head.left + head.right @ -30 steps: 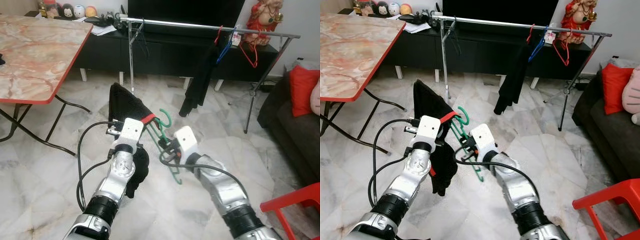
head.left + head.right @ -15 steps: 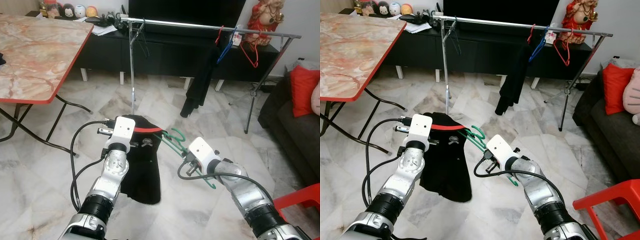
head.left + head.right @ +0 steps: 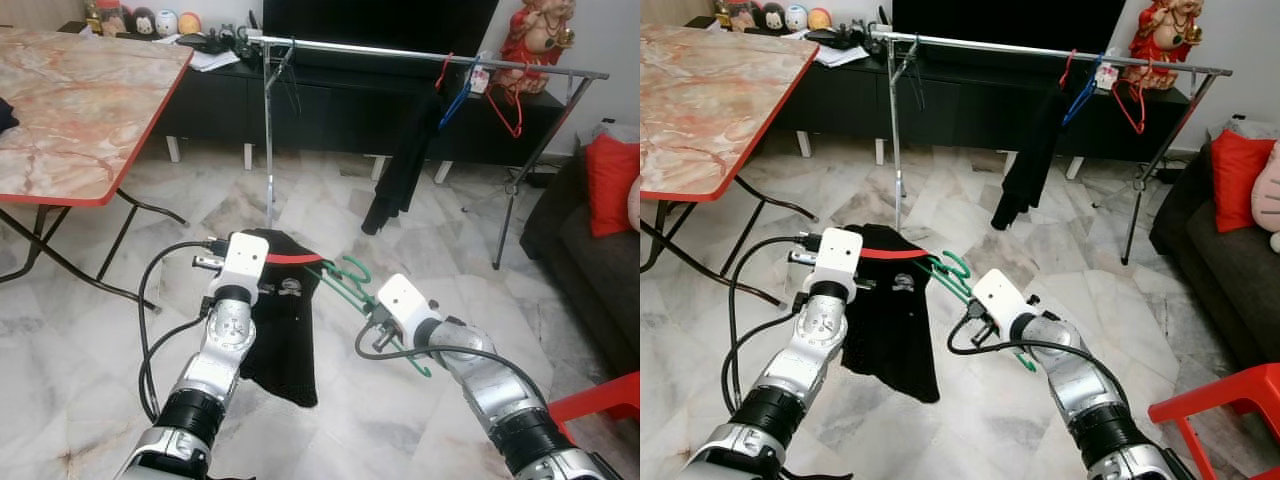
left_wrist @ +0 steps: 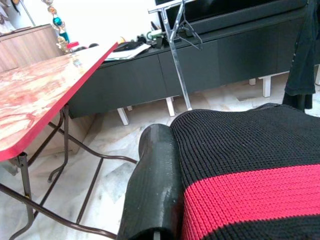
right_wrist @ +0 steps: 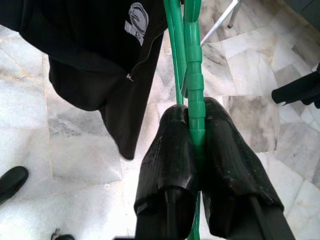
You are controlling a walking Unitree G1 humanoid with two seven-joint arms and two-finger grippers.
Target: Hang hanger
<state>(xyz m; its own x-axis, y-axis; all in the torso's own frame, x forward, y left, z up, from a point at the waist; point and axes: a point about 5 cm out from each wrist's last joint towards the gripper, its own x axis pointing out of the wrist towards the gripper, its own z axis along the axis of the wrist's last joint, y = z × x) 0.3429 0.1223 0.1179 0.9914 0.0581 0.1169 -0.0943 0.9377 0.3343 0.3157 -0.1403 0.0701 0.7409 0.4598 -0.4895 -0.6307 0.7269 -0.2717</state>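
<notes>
So the green hanger (image 3: 352, 287) is held low over the marble floor (image 3: 90, 330), between the two arms, with a black garment (image 3: 283, 320) with a red band draped off its left end. Its long axis is laid roughly across the robot, tilted so the right end sits lower and nearer the body, and the hook curls upward near the middle.

The right gripper (image 5: 192, 145) is clamped on the green bar: in the right wrist view the bar is seen running straight out between the two fingers (image 5: 167, 150), which are pressed narrow against it on both sides. The left gripper (image 3: 255, 262) is tucked up at the garment's shoulder; one finger (image 4: 152, 185) is seen touching the knitted edge, but whether anything is actually pinched there cannot be told.

The relation that matters: the clothes rail (image 3: 420, 52) is well apart from the hanger, ahead and clearly higher, with a bare stretch between its left post and the black clothing (image 3: 405, 160) already hung. The right arm is judged nearer to that gap, so the hook would likely need to be raised and carried forward.
</notes>
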